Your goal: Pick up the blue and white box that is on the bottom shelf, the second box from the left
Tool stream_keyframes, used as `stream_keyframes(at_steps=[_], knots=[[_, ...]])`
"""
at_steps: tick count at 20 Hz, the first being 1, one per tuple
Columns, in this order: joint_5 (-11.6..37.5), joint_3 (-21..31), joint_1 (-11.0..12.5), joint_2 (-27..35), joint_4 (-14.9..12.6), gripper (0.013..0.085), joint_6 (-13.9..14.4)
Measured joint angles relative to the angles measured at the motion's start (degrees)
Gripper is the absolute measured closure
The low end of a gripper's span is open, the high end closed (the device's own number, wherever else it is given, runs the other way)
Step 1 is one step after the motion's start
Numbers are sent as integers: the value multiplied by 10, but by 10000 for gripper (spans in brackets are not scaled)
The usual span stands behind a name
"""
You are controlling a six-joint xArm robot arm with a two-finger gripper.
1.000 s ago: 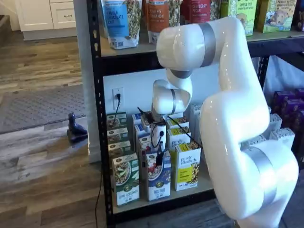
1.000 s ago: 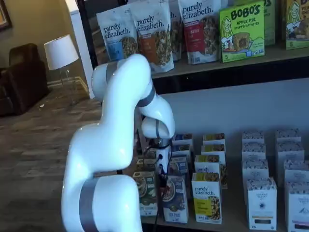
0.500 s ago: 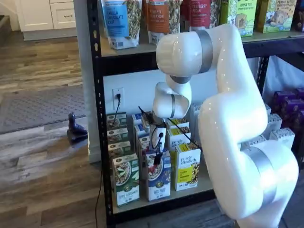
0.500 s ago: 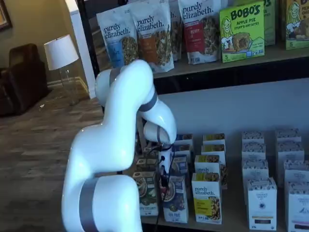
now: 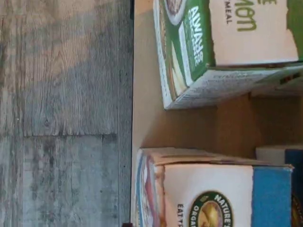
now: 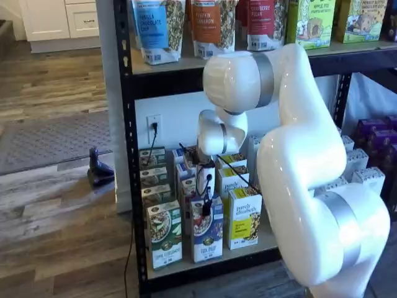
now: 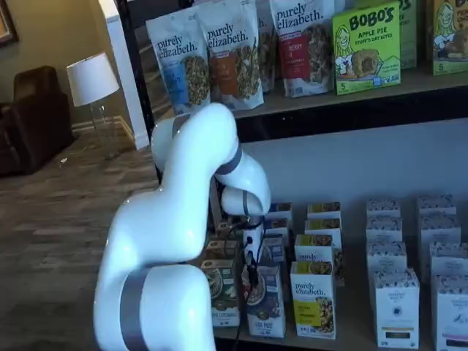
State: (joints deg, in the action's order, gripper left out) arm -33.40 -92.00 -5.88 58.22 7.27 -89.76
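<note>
1. You're hanging the gripper [image 6: 206,208] right over the blue and white box [image 6: 208,231] at the front of the bottom shelf [image 6: 211,264]. The black fingers are showing side-on, so no gap is visible in either shelf view, but the jaws are standing spread wide w/ nothing in them.
2. The green-and-white carton [image 6: 165,234] is sitting just beside the target w/ only a narrow gap (wrist view is showing it clearly: green carton [image 5: 222,52], target [image 5: 213,189]). A finger coming down off-centre is risking landing on that carton or on the target's top flap.
3. More boxes are standing close behind the target; pushing in too deep is likely knocking the row over.
4. The yellow-and-white carton [image 6: 244,217] is near on the other side, so a skewed lift could be dragging it.
5. A cable is dangling by the fingers and could be snagging.
</note>
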Motion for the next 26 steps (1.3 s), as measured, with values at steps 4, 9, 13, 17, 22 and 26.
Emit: stream_keyframes(at_steps=[4, 9, 13, 17, 22, 26], knots=[[-8, -19, -3, 17, -18, 130, 18], [-17, -43, -6, 39, -44, 130, 43], [-16, -54, -8, 52, -63, 130, 61], [-13, -59, -8, 62, -73, 130, 69], [-12, -59, -5, 65, -72, 130, 65], [-18, -59, -3, 64, -71, 210, 62]])
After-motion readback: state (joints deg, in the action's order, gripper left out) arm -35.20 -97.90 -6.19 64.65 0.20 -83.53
